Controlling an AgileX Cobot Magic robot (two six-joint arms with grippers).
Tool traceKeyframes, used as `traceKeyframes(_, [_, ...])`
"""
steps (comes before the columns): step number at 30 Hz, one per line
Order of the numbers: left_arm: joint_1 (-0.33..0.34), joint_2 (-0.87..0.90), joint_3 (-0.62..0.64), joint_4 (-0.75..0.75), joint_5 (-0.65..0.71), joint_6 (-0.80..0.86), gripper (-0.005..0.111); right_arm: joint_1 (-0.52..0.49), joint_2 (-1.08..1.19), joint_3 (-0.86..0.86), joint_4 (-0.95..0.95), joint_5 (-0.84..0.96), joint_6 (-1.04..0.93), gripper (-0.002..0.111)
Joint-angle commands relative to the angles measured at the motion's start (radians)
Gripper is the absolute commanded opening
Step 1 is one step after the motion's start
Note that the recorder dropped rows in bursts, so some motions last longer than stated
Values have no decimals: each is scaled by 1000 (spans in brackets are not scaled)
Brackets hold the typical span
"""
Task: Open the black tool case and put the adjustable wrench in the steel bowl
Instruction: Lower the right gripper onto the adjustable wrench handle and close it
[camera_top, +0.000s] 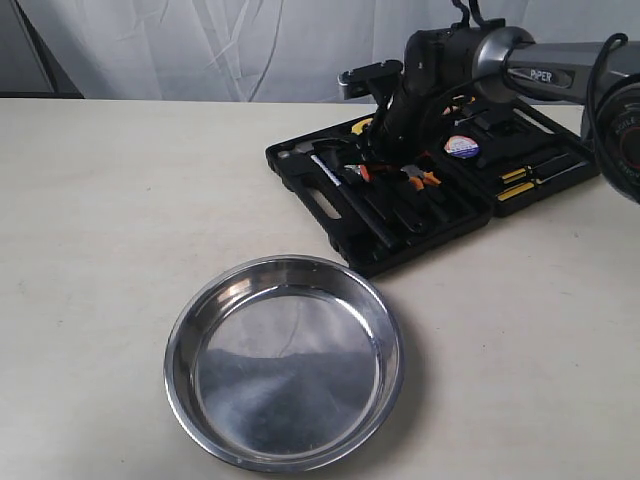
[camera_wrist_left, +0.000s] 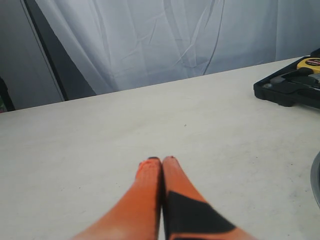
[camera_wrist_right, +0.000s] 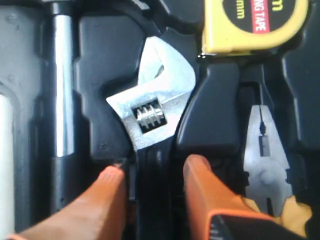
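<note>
The black tool case (camera_top: 318, 203) lies open at the back right of the table. The adjustable wrench (camera_wrist_right: 155, 107) rests in its moulded slot, silver head showing and black handle running between my right gripper's fingers. My right gripper (camera_wrist_right: 152, 172) is open and lowered into the case, one orange fingertip (camera_wrist_right: 112, 175) on each side of the handle. In the exterior view the arm partly hides the wrench. The steel bowl (camera_top: 285, 385) sits empty in front of the case. My left gripper (camera_wrist_left: 161, 161) is shut on nothing above bare table, far from the case (camera_wrist_left: 287, 90).
A yellow tape measure (camera_wrist_right: 250, 22) lies just beyond the wrench head, silver pliers (camera_wrist_right: 265, 155) with orange handles beside it, and a steel shaft (camera_wrist_right: 62, 85) on the other side. Yellow-handled screwdrivers (camera_top: 520, 180) sit in the lid half. White curtain behind the table.
</note>
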Motion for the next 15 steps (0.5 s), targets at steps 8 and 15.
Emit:
traceKeyframes(8, [1,-7,-2,3,-10,-4,0,0,76,-6,-9,1,2,47])
traceKeyframes(15, [1,-7,-2,3,-10,-4,0,0,84,-6,-4,41,2,1])
